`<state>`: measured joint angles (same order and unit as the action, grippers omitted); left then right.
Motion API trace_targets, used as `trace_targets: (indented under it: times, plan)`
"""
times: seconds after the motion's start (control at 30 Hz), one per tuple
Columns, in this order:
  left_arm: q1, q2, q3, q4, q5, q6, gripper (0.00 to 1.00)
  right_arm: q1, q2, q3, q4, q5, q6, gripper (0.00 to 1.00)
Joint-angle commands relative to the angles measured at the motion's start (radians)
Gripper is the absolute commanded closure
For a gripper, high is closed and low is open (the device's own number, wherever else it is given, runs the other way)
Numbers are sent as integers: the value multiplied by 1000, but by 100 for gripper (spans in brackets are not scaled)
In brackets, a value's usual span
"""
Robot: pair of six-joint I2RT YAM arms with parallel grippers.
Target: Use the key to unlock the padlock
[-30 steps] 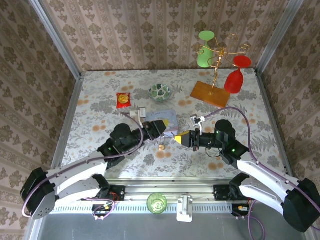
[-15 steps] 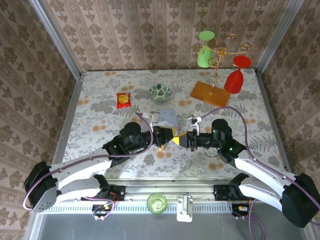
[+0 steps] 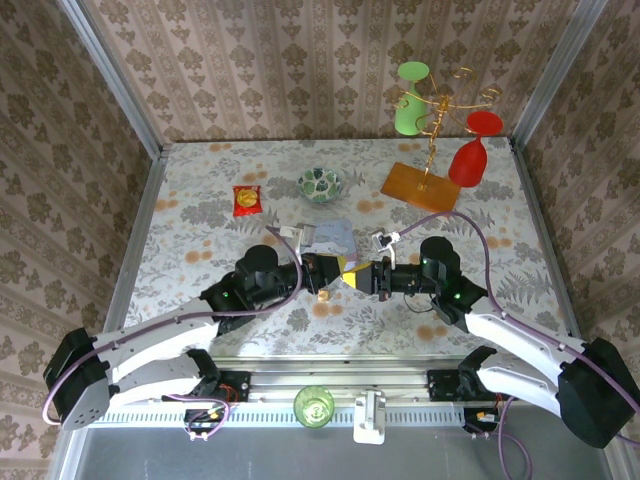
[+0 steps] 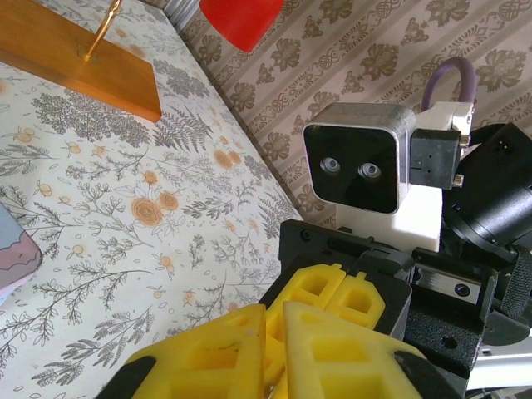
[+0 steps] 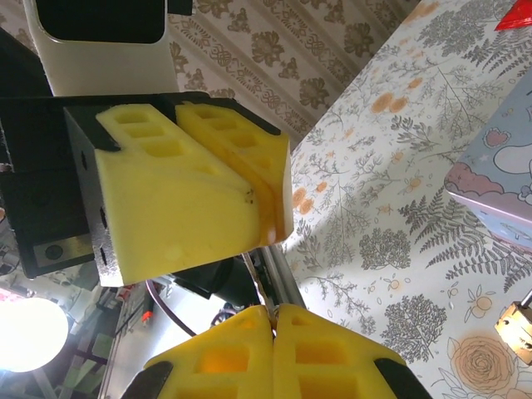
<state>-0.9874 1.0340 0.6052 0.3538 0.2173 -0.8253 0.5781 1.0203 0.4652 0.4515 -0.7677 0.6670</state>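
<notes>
My left end effector (image 3: 336,269) and my right end effector (image 3: 360,275) meet tip to tip just below the middle of the overhead frame, well above the floral counter (image 3: 200,250). In the left wrist view my own yellow fingers (image 4: 199,362) lie along the bottom edge, nearly together with a small gap, and the right end effector's yellow fingers sit just above them, nearly touching, and closed. The right wrist view shows the same from the other side: my right fingers (image 5: 324,357) are shut at the bottom edge, and the left end effector's fingers are slightly apart in the upper left. A thin orange line runs between them; I cannot tell whether anything is pinched there.

The padlock (image 3: 323,296) lies on the counter just below and to the left of the meeting tips, free of both end effectors. In the right wrist view it shows as a small brass shape at the lower right edge (image 5: 515,328).

The pastel tin (image 3: 335,235) lies just above the end effectors. Farther up the overhead frame are a snack packet (image 3: 246,200), a patterned bowl (image 3: 319,184), and a wooden stand (image 3: 420,186) holding a green glass (image 3: 410,100) and a red glass (image 3: 470,150).
</notes>
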Motion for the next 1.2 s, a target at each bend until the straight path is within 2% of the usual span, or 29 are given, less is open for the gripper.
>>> trace_targets:
  times: [0.0,0.2,0.4,0.43,0.5,0.57,0.63,0.7,0.87,1.17]
  plan:
    - [0,-18,8,-23,1,25,83,8,9,32,26,-7,11,100]
    - [-1,-15,7,-10,12,23,100,15,11,30,27,4,13,100]
    - [0,-35,-14,29,-3,11,100,16,14,28,45,2,15,100]
    - [-1,-41,-19,36,-13,6,100,16,12,24,60,0,22,93]
    - [-2,-57,-46,80,-31,-20,100,16,8,4,123,11,54,70]
    - [0,-63,-63,134,-30,-47,100,16,18,-12,207,19,102,59]
    - [2,-63,-61,156,-11,-62,100,16,38,-13,261,13,132,59]
    - [0,-68,-58,155,-13,-63,100,17,53,-17,324,6,157,64]
    - [15,-93,-80,180,-39,-83,100,27,60,-3,311,-13,150,71]
    - [20,-92,-93,253,-49,-84,100,31,60,-24,354,-15,173,75]
